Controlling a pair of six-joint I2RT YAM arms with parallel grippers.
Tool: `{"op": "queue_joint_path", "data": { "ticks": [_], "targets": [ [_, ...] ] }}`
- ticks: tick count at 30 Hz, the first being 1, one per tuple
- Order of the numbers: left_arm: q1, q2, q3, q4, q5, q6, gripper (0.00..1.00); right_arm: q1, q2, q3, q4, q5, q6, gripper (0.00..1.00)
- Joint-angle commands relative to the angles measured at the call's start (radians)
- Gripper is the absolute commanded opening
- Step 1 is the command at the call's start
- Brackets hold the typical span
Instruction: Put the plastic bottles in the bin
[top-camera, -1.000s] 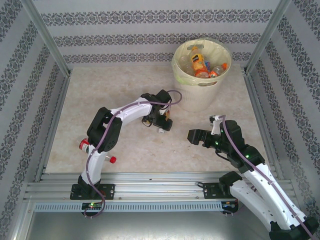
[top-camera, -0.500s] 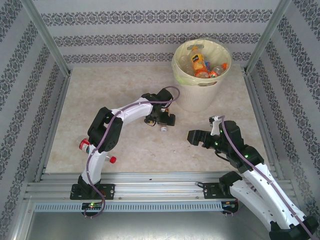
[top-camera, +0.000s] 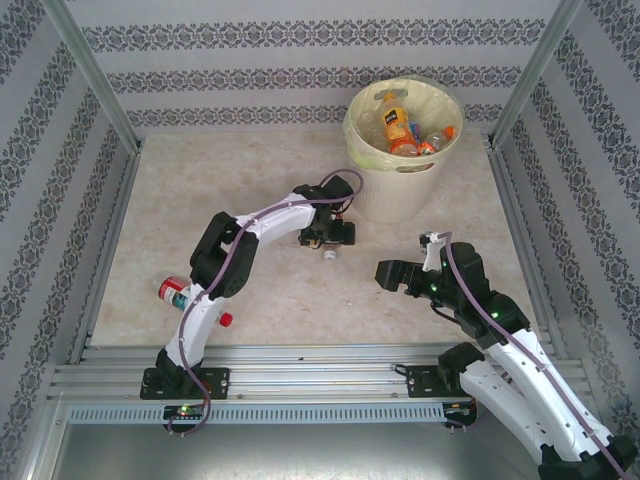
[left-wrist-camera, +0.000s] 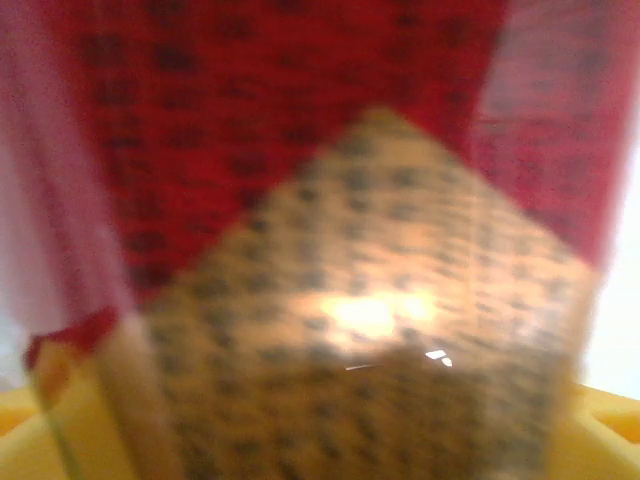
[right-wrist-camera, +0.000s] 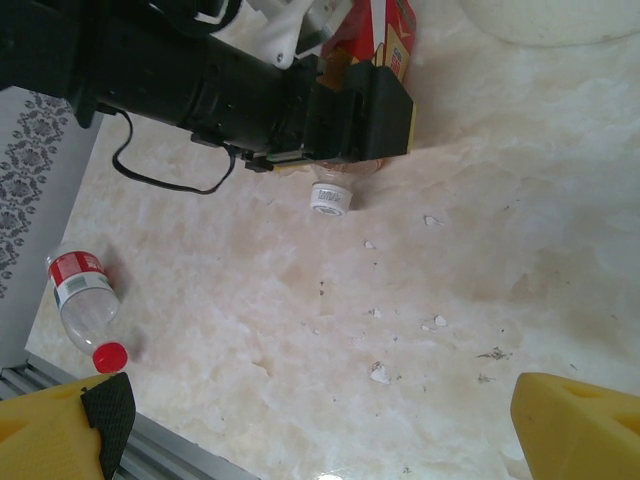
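Marbled tabletop (top-camera: 180, 200) spreads ahead of me, patterned walls (top-camera: 300, 40) around it. Nearest, a loose bottle (top-camera: 172, 291), red-capped, lies beside my left arm (top-camera: 215, 265). My right gripper (top-camera: 383, 272) hangs spread wide, holding nothing. Farther on, my left gripper (top-camera: 335, 236) straddles a red-labelled bottle (right-wrist-camera: 392, 40), its white cap (right-wrist-camera: 330, 197) poking out; whether I clamp it I cannot tell. Farthest, the bin (top-camera: 400, 195) holds several bottles (top-camera: 402, 130).

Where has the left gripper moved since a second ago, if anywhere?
Yes: the left gripper went up-right, closer to the bin.
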Motion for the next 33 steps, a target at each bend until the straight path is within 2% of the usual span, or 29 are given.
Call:
{"op": "queue_joint_path", "data": {
  "ticks": [1, 8, 13, 20, 27, 33],
  "targets": [
    [-0.010, 0.007, 0.002, -0.038, -0.022, -0.017, 0.87, 0.015, 0.015, 0.006, 0.003, 0.008, -0.008, 0.97],
    [-0.008, -0.010, -0.042, 0.014, 0.021, -0.001, 0.62, 0.014, 0.028, 0.003, 0.026, 0.008, 0.001, 0.97],
    [-0.008, -0.113, -0.155, 0.112, 0.044, 0.027, 0.62, 0.013, 0.033, -0.014, 0.031, 0.007, 0.021, 0.97],
    [-0.008, -0.335, -0.407, 0.296, 0.126, 0.074, 0.64, 0.011, 0.080, -0.004, 0.088, -0.012, 0.110, 0.96],
    [-0.016, -0.562, -0.631, 0.409, 0.217, 0.105, 0.66, 0.011, 0.145, -0.025, 0.273, -0.099, 0.264, 0.95],
    [-0.063, -0.735, -0.778, 0.482, 0.234, 0.098, 0.67, 0.017, 0.253, -0.017, 0.440, -0.160, 0.314, 0.96]
  ]
}}
